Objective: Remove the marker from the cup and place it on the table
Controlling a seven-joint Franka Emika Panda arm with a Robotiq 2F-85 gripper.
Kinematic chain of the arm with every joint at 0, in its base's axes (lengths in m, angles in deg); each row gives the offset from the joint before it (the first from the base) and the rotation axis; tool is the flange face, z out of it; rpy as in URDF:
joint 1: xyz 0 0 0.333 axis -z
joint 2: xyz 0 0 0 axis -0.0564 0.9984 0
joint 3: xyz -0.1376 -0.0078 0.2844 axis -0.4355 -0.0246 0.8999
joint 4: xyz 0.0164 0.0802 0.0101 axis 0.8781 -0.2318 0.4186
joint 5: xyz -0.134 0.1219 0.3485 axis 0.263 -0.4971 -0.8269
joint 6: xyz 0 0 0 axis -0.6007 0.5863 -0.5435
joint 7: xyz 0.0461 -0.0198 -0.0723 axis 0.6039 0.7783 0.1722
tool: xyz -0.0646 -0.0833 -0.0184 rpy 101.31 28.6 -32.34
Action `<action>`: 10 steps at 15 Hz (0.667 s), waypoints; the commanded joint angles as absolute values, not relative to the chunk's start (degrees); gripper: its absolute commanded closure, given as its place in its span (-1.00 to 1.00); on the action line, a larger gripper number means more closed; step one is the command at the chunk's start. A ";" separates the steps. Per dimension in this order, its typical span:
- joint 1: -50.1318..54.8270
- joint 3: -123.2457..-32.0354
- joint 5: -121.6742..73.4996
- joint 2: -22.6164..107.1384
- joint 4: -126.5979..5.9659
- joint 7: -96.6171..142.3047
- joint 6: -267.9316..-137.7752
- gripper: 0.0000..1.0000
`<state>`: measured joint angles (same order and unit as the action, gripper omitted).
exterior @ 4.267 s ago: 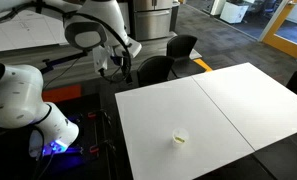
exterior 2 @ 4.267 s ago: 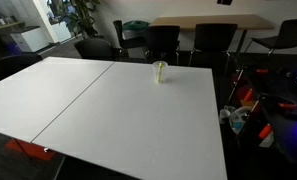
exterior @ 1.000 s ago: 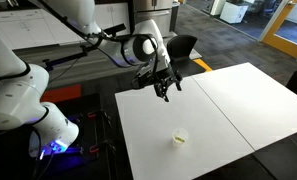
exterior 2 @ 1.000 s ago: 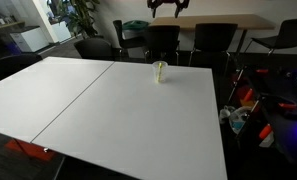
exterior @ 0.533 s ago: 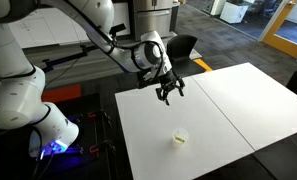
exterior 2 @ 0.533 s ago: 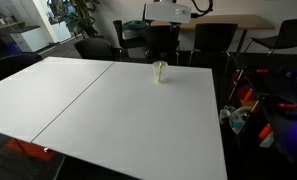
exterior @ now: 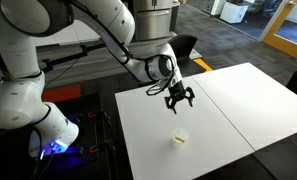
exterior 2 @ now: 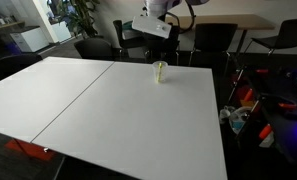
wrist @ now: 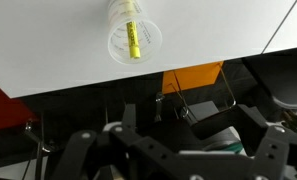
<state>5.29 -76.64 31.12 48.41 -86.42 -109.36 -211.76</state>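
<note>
1. The fingers (exterior: 172,101) are spread wide and hold nothing. They hang above the worktop (exterior: 228,100), apart from the cup (exterior: 179,138).
2. The cup stands upright, near one worktop edge in the wrist view.
3. The yellow marker (wrist: 134,40) sits inside the cup.

I can read no text, label, brand or number anywhere, not on the marker (wrist: 134,40), cup (wrist: 115,46) or table (wrist: 48,40).

Probably an office meeting area: grey carpet (exterior: 236,42), black office chairs (exterior 2: 210,40) beside a long wooden table (exterior 2: 216,20), a potted plant (exterior 2: 83,15) and a large white table (exterior 2: 108,100).
</note>
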 commanded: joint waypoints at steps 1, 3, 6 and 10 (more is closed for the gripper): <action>4.36 -78.95 30.40 54.10 -81.23 -111.59 -214.54 -1.00; 4.38 -79.80 29.67 56.90 -79.03 -112.64 -216.11 -1.00; 3.84 -80.62 29.26 56.34 -80.46 -110.05 -216.96 -1.00; 3.76 -80.82 29.20 57.35 -79.56 -110.03 -217.38 -1.00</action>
<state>5.18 -79.27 30.35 57.34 -79.47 -110.69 -216.91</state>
